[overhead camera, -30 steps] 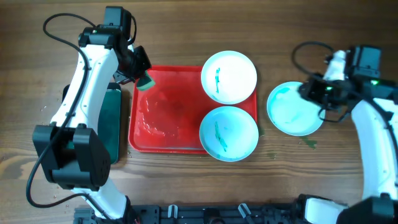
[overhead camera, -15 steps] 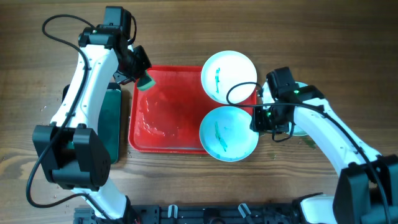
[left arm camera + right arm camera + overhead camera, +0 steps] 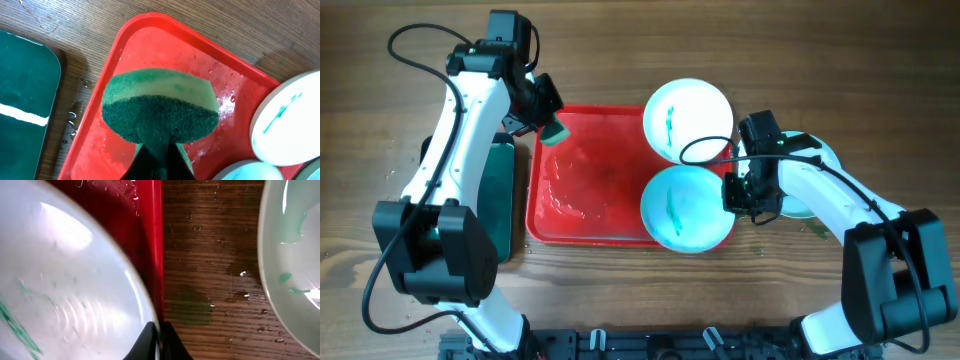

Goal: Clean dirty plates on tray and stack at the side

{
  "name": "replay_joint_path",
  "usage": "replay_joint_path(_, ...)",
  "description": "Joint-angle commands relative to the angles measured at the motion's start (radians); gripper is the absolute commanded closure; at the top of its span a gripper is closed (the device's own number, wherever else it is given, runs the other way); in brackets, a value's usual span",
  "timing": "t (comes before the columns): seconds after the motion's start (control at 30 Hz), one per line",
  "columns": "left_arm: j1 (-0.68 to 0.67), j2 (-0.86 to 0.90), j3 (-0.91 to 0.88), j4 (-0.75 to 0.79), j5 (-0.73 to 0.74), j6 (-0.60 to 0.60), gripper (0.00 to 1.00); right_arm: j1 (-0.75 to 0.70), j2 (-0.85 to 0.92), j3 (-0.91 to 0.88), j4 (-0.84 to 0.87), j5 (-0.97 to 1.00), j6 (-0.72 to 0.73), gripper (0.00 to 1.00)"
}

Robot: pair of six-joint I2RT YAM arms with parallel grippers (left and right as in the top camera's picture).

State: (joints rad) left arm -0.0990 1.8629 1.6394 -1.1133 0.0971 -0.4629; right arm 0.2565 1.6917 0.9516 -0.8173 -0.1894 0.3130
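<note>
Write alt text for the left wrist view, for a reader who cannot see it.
The left gripper holds a green sponge over a corner of the red tray. A white plate with a teal smear sits at right; a dark green tray lies left on the table.

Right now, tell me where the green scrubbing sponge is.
In the overhead view, the green scrubbing sponge is clamped in the left jaws at the upper-left corner of the red rectangular plastic tray.

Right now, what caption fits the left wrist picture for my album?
The left claw squeezes a green sponge above the wet red tray, with a smeared white plate at the right.
</note>
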Motion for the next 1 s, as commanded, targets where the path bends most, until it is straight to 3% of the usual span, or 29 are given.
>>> replay_joint_path(0.0, -0.004, -0.017, 0.008, 0.003, -0.013, -0.017, 0.96, 0.006, 0.006, -0.002, -0.025, 0.0, 0.002, 0.96)
replay_joint_path(0.2, -0.004, -0.017, 0.008, 0.003, -0.013, -0.017, 0.96, 0.008, -0.045, 0.098, -0.188, -0.048, -0.026, 0.96)
replay_joint_path(0.3, -0.004, -0.017, 0.008, 0.003, -0.013, -0.017, 0.96, 0.039, -0.074, 0.154, -0.192, -0.105, -0.018, 0.96)
replay_joint_path(0.4, -0.004, -0.017, 0.008, 0.003, -0.013, -0.017, 0.96, 0.118, -0.074, 0.18, -0.063, -0.157, 0.117, 0.95)
replay_joint_path(0.5, -0.004, -0.017, 0.008, 0.003, -0.014, -0.017, 0.96, 0.232, -0.055, 0.18, 0.114, -0.036, 0.307, 0.96)
replay_joint_path(0.63, -0.004, -0.017, 0.008, -0.003, -0.019, -0.016, 0.96, 0.344, 0.02, 0.18, 0.296, 0.056, 0.438, 0.96)
replay_joint_path(0.97, -0.004, -0.017, 0.006, -0.016, -0.043, -0.016, 0.96, 0.381, 0.246, 0.198, 0.461, -0.037, 0.443, 0.94)
